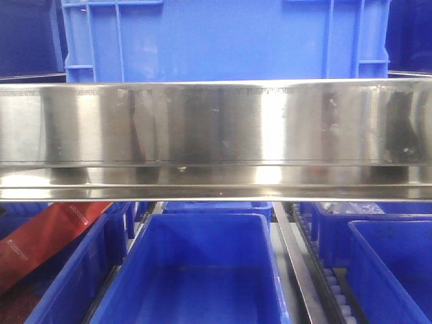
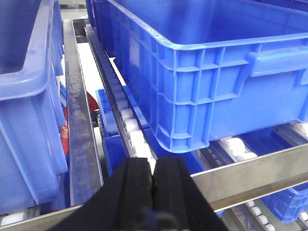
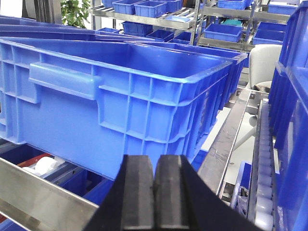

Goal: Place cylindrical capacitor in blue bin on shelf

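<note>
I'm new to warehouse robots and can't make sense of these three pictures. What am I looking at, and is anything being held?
This is a two-armed robot facing a shiny stainless-steel shelf loaded with blue plastic bins. The front camera looks straight at the shelf's broad mirror-like rail, with a large blue ribbed bin above it and open blue bins below. The other two pictures come from cameras on the wrists. Each shows black padded fingers at the bottom edge: the left gripper and the right gripper, both pressed shut with nothing visible between them. Each looks past the large blue bin resting on white roller tracks. The small dark capacitor isn't visible in any view.
</note>
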Available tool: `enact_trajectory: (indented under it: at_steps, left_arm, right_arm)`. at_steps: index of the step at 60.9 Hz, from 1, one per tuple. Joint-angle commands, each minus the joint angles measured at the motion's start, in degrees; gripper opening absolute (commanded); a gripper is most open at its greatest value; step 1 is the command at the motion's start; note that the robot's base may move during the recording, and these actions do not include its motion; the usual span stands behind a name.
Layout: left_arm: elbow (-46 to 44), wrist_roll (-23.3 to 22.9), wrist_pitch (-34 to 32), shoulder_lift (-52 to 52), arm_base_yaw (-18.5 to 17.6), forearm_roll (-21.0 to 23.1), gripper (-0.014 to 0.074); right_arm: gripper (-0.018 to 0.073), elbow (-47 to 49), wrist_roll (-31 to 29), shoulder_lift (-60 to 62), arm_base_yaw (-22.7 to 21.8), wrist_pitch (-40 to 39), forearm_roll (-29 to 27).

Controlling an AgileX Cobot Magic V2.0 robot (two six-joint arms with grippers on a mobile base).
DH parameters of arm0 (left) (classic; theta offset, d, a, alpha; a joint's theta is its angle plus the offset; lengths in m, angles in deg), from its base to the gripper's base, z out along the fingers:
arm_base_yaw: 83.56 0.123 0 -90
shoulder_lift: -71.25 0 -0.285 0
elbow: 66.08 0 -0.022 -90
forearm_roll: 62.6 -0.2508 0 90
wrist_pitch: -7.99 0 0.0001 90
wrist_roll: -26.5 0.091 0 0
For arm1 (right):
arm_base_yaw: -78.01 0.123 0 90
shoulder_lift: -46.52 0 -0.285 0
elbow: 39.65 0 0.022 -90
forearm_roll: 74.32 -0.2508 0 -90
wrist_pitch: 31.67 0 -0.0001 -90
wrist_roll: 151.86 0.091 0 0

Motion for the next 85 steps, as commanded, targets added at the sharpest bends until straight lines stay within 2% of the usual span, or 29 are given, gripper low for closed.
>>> enact_trajectory:
  at_steps: [1, 27, 35, 47, 50, 57, 71, 82, 83, 85]
  left_arm:
    - [0.1, -0.5, -1.0, -0.4, 0.1, -0.3, -0.0111]
    - [0.4, -0.5, -1.2, -0.4, 0.6, 0.0, -0.0111]
    - [4.6, 0.8, -8.4, -2.9, 6.2, 2.4, -0.0111]
    - [18.9, 10.7, -24.0, -12.2, 19.0, 11.3, -0.0111]
    - [22.8, 11.3, -26.2, -14.7, 21.8, 12.6, -0.0111]
    - [30.0, 11.3, -28.0, -20.8, 25.6, 13.6, -0.0111]
    - [41.5, 11.3, -29.7, -28.1, 26.5, 13.9, -0.0111]
    - [47.6, 11.3, -40.8, -28.1, 26.5, 14.4, -0.0111]
    - [47.6, 11.3, -38.1, -28.1, 26.5, 14.4, -0.0111]
    - [47.6, 11.3, -38.1, -28.1, 26.5, 14.4, -0.0111]
  right_arm:
    - [-0.0162, -0.2, -0.3, 0.2, -0.1, -1.2, 0.0]
    - [-0.0162, -0.2, -0.3, 0.2, -0.1, -1.2, 0.0]
    - [-0.0162, -0.2, -0.3, 0.2, -0.1, -1.2, 0.0]
    - [-0.0162, -0.2, -0.3, 0.2, -0.1, -1.2, 0.0]
    - [-0.0162, -0.2, -0.3, 0.2, -0.1, -1.2, 0.0]
    - [-0.0162, -0.2, -0.3, 0.2, -0.1, -1.2, 0.0]
    - [-0.0162, -0.2, -0.3, 0.2, -0.1, -1.2, 0.0]
    - [-0.0162, -0.2, -0.3, 0.2, -0.1, -1.2, 0.0]
    - [-0.0162, -0.2, -0.3, 0.2, -0.1, -1.2, 0.0]
    - [-0.0162, -0.2, -0.3, 0.2, -0.1, -1.2, 0.0]
